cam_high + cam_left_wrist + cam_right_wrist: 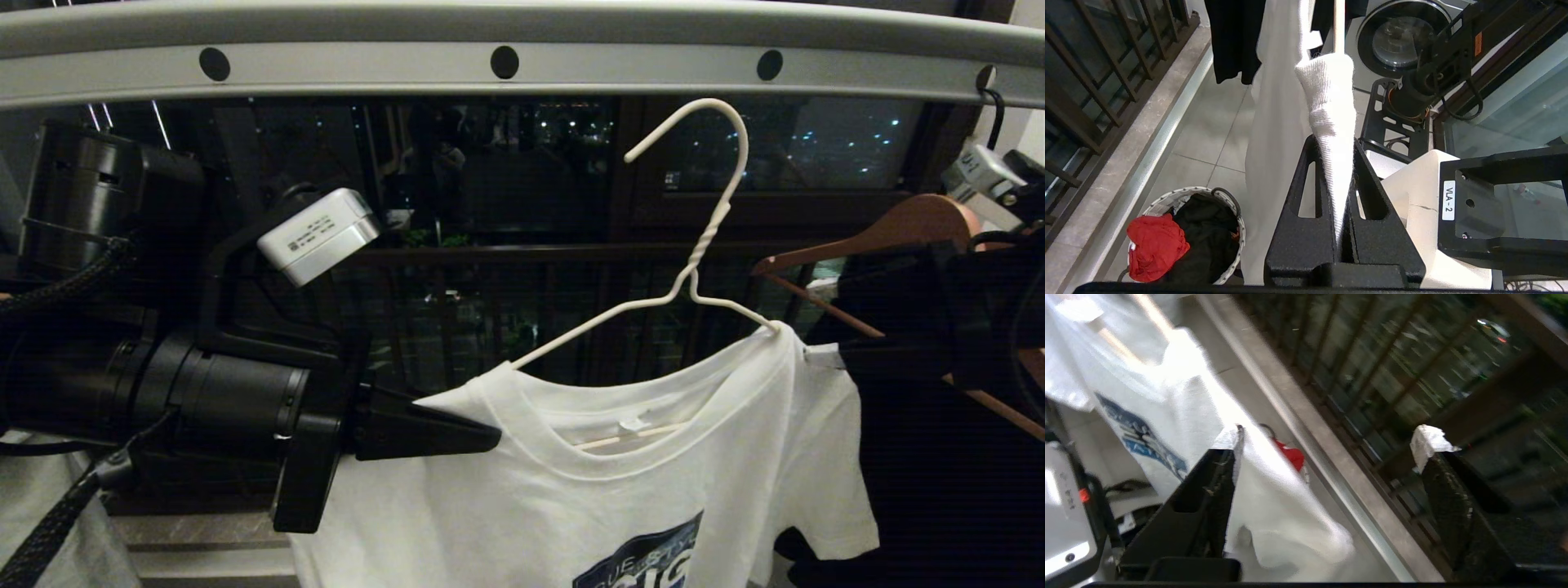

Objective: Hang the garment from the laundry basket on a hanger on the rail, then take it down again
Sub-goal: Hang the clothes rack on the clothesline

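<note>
One rail (522, 61) spans the top of the head view, long axis left to right; four round dark holes counted along its flat strip. One garment (620, 490), a white T-shirt, hangs below it on one white wire hanger (710, 220), chest graphic facing the camera, body hanging straight down. Graphic lettering is cut off at the frame edge and not legible.

The hanger's hook is open toward the left and sits below the rail, not touching it; its shoulder line tilts, right end higher.

One laundry basket (1237, 228) stands on the floor, holding one red cloth (1155, 247) and one black garment (1208, 241).

One brown wooden hanger (882, 229) hangs at far right.

A white label on the robot body (1448, 200) reads "VLA-2".

Left gripper (490, 437): fingers (1294, 228) narrow, pinching the garment's left shoulder. Right gripper (1331, 453): fingers wide apart, nothing between them; white tape on both tips, garment sleeve just beside one finger.
</note>
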